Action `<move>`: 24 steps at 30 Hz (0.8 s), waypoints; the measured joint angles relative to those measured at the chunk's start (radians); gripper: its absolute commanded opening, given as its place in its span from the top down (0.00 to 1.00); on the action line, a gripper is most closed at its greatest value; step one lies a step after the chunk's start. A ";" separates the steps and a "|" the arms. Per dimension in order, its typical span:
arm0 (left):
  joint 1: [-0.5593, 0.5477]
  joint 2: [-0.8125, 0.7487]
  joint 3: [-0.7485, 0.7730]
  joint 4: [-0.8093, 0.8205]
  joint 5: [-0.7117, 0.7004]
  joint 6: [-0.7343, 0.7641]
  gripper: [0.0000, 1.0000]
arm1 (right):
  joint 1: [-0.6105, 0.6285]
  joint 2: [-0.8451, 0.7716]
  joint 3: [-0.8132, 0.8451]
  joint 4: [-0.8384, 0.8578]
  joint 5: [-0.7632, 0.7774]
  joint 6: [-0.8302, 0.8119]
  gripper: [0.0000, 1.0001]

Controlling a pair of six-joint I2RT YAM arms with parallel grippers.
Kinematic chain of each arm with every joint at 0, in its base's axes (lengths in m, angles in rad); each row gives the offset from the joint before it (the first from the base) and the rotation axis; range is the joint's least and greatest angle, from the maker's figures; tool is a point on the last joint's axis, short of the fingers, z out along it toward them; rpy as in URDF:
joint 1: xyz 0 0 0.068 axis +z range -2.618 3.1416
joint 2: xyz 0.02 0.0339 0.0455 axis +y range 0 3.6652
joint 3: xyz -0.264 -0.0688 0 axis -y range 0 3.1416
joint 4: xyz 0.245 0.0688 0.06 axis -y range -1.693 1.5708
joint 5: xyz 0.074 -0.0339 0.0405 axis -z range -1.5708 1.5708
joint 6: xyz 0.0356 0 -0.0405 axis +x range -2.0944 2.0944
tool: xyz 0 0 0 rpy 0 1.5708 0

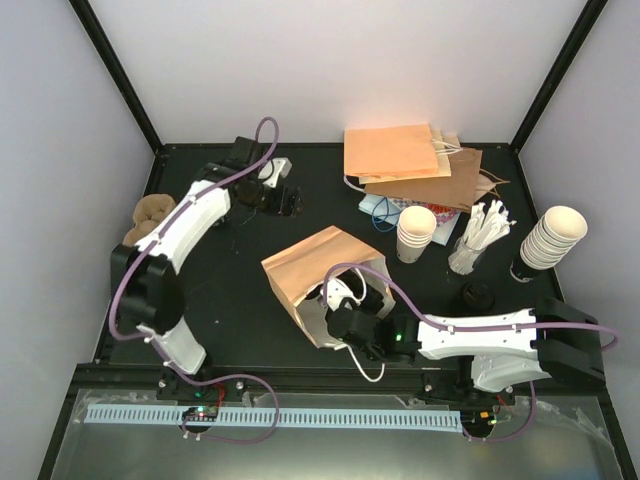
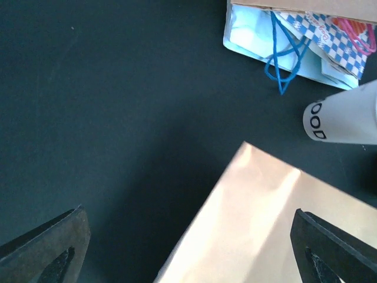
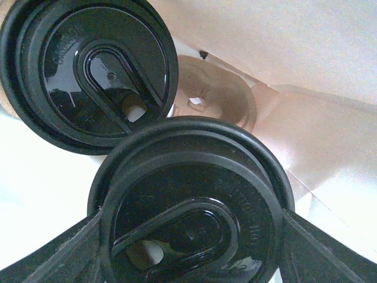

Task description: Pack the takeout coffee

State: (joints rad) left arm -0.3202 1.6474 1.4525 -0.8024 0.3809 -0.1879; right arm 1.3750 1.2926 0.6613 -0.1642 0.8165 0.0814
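Top view: the left tool (image 1: 288,202) hangs over the far left of the bench (image 1: 240,300). Nothing shows between its fingers. Pulp trays (image 1: 150,215) sit beside its arm, at the bench's left edge. The bag (image 1: 310,262) lies on its side ahead of this tool, toward mid-bench. The right tool (image 1: 348,300) reaches into the bag's open mouth; from above its grip cannot be made out. Behind this tool, along its arm, are a loose lid (image 1: 477,294), a cup stack (image 1: 417,233), white sticks in a holder (image 1: 475,235) and a second stack (image 1: 552,238). Flat bags (image 1: 405,160) are piled at the far edge.

Left wrist view: the two fingers (image 2: 50,247) stand wide apart at the lower corners, with only bare bench and a corner of the bag between them. The bag's brown side lies just ahead of the tool. Further ahead and to the right are the base of the cup stack and a pale blue bag with a blue cord (image 2: 277,44).

Right wrist view: the tool is clamped on a coffee (image 3: 188,194). One finger (image 3: 70,250) presses each side at the rim of its black lid. The other coffee (image 3: 88,65) stands just ahead and to the left of the tool, its lid partly overlapped by the held one; whether they touch cannot be told. Both are inside the bag, whose paper walls fill the frame around them. An open well of a pulp carrier (image 3: 221,97) shows beyond, between the two lids.
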 measured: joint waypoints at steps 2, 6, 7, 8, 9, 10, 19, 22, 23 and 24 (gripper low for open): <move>0.001 0.075 0.055 -0.002 0.011 0.003 0.05 | 0.000 0.001 0.000 0.009 0.001 -0.008 0.49; 0.005 0.195 0.107 -0.004 0.054 0.008 0.08 | 0.000 0.000 0.000 0.031 0.001 -0.026 0.52; 0.005 0.215 0.113 -0.005 0.066 0.009 0.09 | -0.002 0.000 0.000 0.036 0.001 -0.028 0.53; 0.005 0.241 0.120 -0.004 0.086 0.010 0.09 | -0.003 0.000 0.000 0.039 0.001 -0.026 0.54; 0.005 0.264 0.124 -0.004 0.103 0.010 0.09 | -0.007 0.000 0.000 0.042 0.001 -0.021 0.54; 0.005 0.286 0.129 -0.004 0.123 0.010 0.10 | -0.010 0.000 0.000 0.044 0.001 -0.014 0.54; 0.005 0.466 0.222 -0.003 0.257 0.013 0.14 | -0.024 0.038 0.035 0.011 0.041 0.121 0.54; 0.005 0.484 0.227 -0.005 0.287 0.013 0.17 | -0.025 0.046 0.046 -0.003 0.050 0.164 0.54; 0.005 0.486 0.227 -0.005 0.300 0.013 0.18 | -0.026 0.047 0.049 -0.007 0.052 0.180 0.54; 0.005 0.487 0.227 -0.004 0.311 0.013 0.18 | -0.027 0.048 0.052 -0.010 0.053 0.194 0.54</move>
State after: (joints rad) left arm -0.3153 2.1342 1.6791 -0.8066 0.6922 -0.1745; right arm 1.3483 1.3403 0.7136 -0.1738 0.8692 0.2752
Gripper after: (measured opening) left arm 0.835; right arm 0.734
